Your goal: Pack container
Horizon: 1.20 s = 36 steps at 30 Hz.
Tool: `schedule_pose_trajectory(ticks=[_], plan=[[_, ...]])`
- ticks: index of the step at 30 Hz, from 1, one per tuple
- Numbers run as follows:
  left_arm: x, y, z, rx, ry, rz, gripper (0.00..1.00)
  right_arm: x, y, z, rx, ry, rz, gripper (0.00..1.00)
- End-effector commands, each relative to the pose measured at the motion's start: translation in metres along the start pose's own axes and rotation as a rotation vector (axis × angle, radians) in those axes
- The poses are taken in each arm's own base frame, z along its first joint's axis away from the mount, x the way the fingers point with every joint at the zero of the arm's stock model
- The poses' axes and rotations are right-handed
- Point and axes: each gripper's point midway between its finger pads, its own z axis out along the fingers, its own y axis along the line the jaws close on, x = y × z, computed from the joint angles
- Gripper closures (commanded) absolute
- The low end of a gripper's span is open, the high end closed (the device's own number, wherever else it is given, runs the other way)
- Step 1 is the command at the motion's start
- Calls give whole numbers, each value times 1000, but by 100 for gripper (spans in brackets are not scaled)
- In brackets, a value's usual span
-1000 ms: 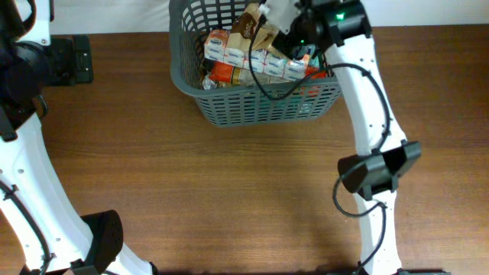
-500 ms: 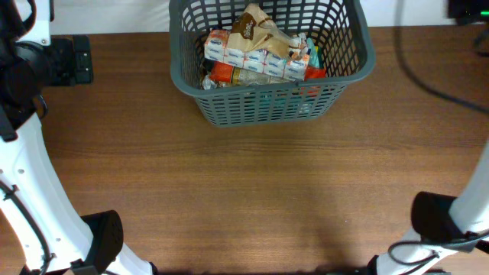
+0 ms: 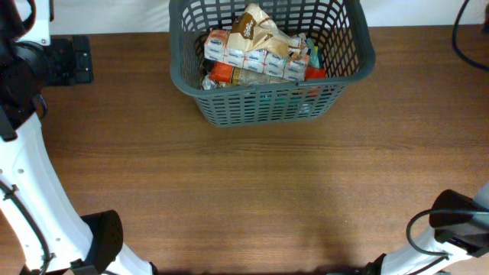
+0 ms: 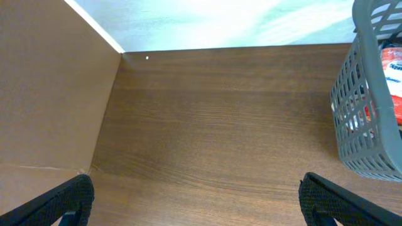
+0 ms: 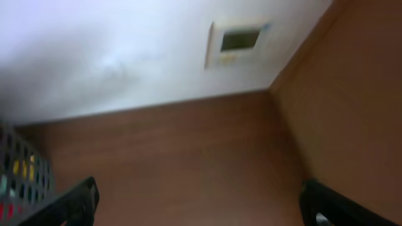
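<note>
The dark grey lattice basket (image 3: pixel 267 107) stands at the table's back centre. It holds a row of white-and-blue packets (image 3: pixel 252 57), a brown packet (image 3: pixel 256 27) on top and an orange packet (image 3: pixel 229 74). Its side wall also shows in the left wrist view (image 4: pixel 364 119) and, blurred, in the right wrist view (image 5: pixel 19 172). My left gripper (image 4: pixel 201 201) is open and empty over bare table left of the basket. My right gripper (image 5: pixel 201 204) is open and empty, right of the basket and outside the overhead view.
The left arm (image 3: pixel 30 153) runs down the table's left edge. Part of the right arm (image 3: pixel 458 221) sits at the front right corner. A brown side panel (image 4: pixel 50 94) borders the table on the left, and a white wall lies behind.
My right arm has pulled away from the basket and swung out of the overhead view to the right. The brown packet stays on top of the pile. The left arm has not moved.
</note>
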Motion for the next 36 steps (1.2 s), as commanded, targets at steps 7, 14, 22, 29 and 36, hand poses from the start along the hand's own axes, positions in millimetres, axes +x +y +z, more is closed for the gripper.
schedule_pose_trajectory(ticks=[7, 14, 22, 29, 36], plan=[[0, 1, -4, 0, -10, -14, 1, 28, 6, 23, -37, 86, 29, 1], [0, 1, -4, 0, -10, -14, 1, 30, 6, 24, -38, 92, 30, 1], [0, 1, -4, 0, -10, -15, 1, 30, 6, 24, -39, 92, 30, 1], [0, 1, -4, 0, -10, -14, 1, 15, 37, -6, -76, 37, -14, 1], [0, 1, -4, 0, -10, -15, 1, 33, 101, -85, -181, -13, -94, 1]])
